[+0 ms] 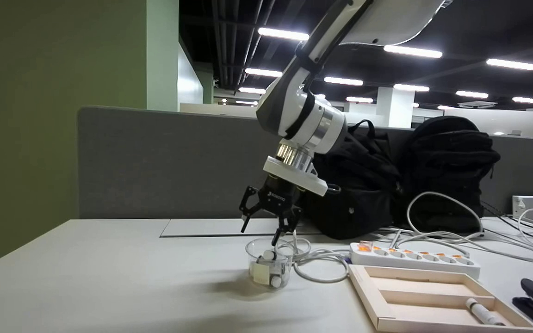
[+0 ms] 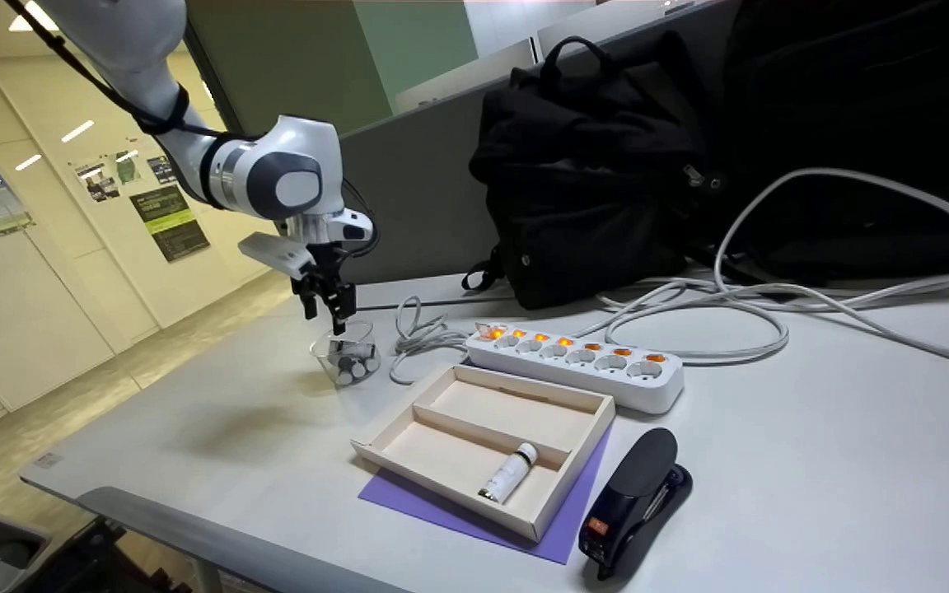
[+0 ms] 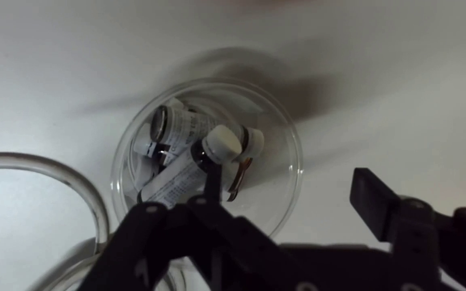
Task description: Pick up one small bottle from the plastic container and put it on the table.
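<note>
The clear plastic container (image 1: 286, 273) stands upright on the pale table (image 1: 109, 277); it also shows in an exterior view (image 2: 323, 356) and in the wrist view (image 3: 296, 161). Several small bottles with white caps lie jumbled inside. The top bottle (image 3: 176, 180) lies slantwise with its white cap (image 3: 223, 144) towards the container's middle. My gripper (image 1: 259, 234) is open and empty, tilted above the container. In the wrist view, the open gripper (image 3: 289, 182) has one finger over the container, overlapping the top bottle near its neck, and the other finger outside the rim. Contact cannot be told.
A beige two-part tray (image 2: 474, 428) holds one bottle (image 2: 509, 472) and rests on a purple sheet (image 2: 561, 531). A white power strip (image 2: 577, 371), looped cables (image 1: 322, 266), a black stapler (image 2: 635, 502) and black backpacks (image 1: 447, 175) are nearby. A grey partition (image 1: 169, 162) runs behind.
</note>
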`<state>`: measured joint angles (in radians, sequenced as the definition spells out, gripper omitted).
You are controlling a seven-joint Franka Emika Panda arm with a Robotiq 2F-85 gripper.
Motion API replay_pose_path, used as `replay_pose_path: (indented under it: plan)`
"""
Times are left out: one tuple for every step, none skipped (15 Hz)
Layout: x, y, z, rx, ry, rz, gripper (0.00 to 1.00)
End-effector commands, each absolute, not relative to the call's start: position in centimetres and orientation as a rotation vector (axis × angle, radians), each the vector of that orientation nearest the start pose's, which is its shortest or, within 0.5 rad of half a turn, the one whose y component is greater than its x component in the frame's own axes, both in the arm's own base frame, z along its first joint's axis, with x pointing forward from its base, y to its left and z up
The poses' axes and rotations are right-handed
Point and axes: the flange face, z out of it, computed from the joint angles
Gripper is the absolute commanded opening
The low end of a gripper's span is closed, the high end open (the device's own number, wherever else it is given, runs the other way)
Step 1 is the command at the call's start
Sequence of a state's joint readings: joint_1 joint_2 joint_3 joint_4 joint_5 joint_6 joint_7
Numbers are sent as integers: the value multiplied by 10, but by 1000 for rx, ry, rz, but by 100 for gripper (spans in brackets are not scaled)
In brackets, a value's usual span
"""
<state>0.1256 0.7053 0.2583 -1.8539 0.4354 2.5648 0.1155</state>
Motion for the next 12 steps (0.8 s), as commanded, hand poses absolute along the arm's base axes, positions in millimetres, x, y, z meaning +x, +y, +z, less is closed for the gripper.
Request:
replay_pose_path:
  plan:
    - [598, 224, 158, -2715, 269, 239, 100]
    - [595, 222, 160, -2723, 251, 279, 100]
    - [590, 219, 163, -2741, 256, 342, 100]
    - [583, 216, 167, -2745, 230, 424, 100]
    - [587, 221, 150, -2732, 201, 335, 100]
    - [587, 220, 151, -2732, 194, 350, 100]
    - [587, 220, 151, -2732, 193, 344, 100]
    - [587, 220, 149, -2733, 193, 345, 100]
    - [586, 221, 147, -2733, 192, 347, 100]
    - [586, 221, 146, -2733, 192, 349, 100]
    - [586, 221, 146, -2733, 192, 349, 100]
    - [585, 221, 146, -2733, 192, 349, 100]
